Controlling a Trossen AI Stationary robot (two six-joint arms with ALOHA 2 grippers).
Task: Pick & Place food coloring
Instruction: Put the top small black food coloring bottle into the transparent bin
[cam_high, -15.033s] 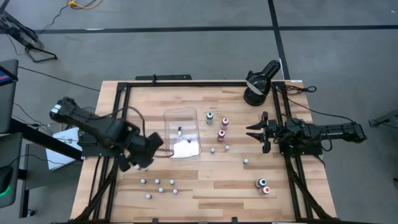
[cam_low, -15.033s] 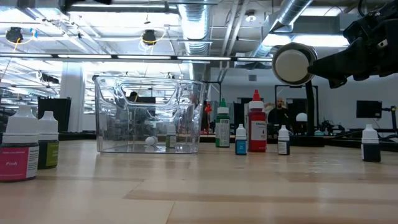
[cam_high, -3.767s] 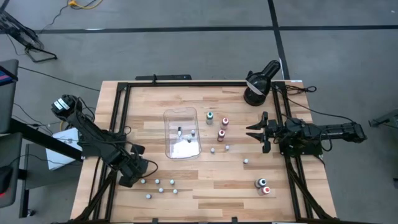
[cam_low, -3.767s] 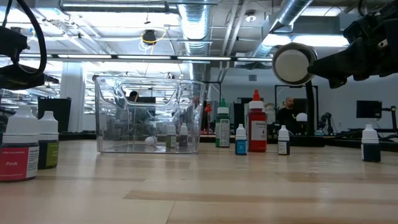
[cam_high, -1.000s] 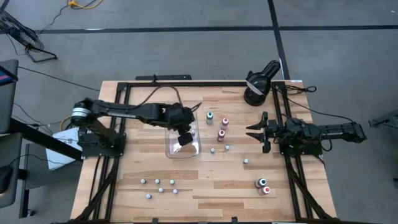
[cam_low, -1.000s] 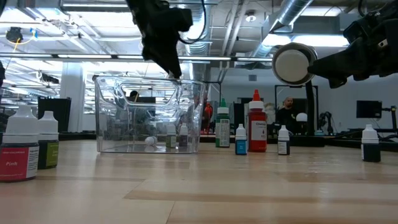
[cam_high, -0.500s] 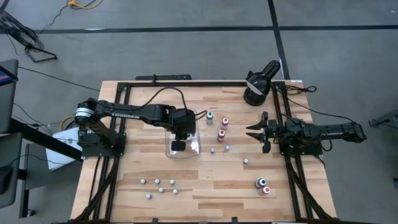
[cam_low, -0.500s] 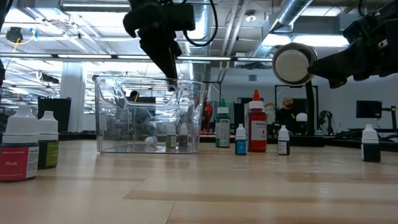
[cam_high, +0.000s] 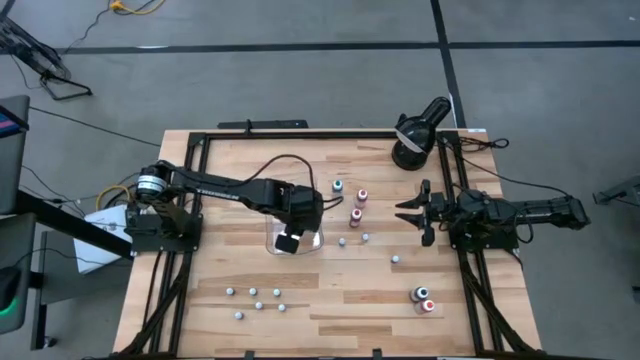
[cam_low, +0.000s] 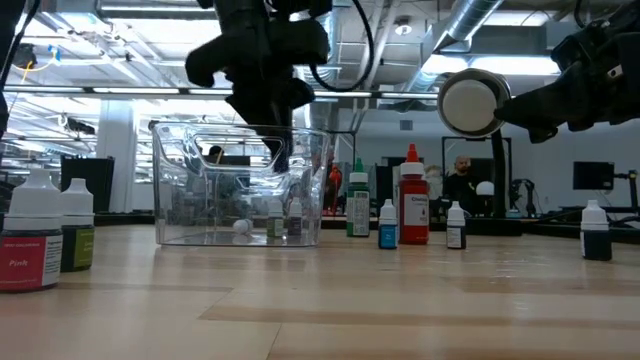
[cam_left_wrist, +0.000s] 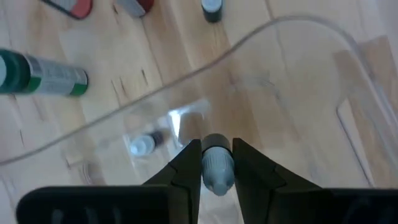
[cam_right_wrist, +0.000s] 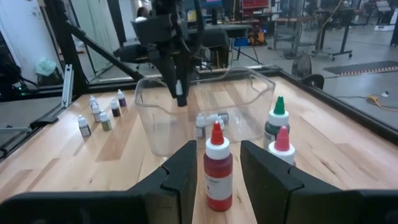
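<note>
My left gripper (cam_high: 289, 242) hangs over the clear tray (cam_high: 290, 178), shut on a tiny grey-capped food coloring bottle (cam_left_wrist: 216, 167); the right wrist view shows the bottle (cam_right_wrist: 180, 98) about level with the tray's rim. Two small bottles (cam_low: 285, 219) stand on the tray floor, and another one (cam_left_wrist: 144, 144) lies there. More food coloring stands on the table: a group right of the tray (cam_high: 355, 205) and a row near the front left (cam_high: 255, 298). My right gripper (cam_high: 415, 212) waits open at the right side. My left gripper pinches the tiny bottle between its two fingertips (cam_left_wrist: 186, 163), one on each side of its grey top end (cam_left_wrist: 216, 158). The fingers point down from above. The bottle hangs clear of the tray floor, inside the tray's outline.
A black round lamp-like device (cam_high: 415, 135) stands at the far right corner. Two larger bottles (cam_high: 424, 298) stand near the front right, a single small one (cam_high: 395, 259) between them and the tray. A black frame (cam_high: 300, 135) runs around the table.
My left gripper, still shut on the bottle, has moved over the tray toward the table's near edge and gone down, so that its fingertips now reach about the tray's rim.
</note>
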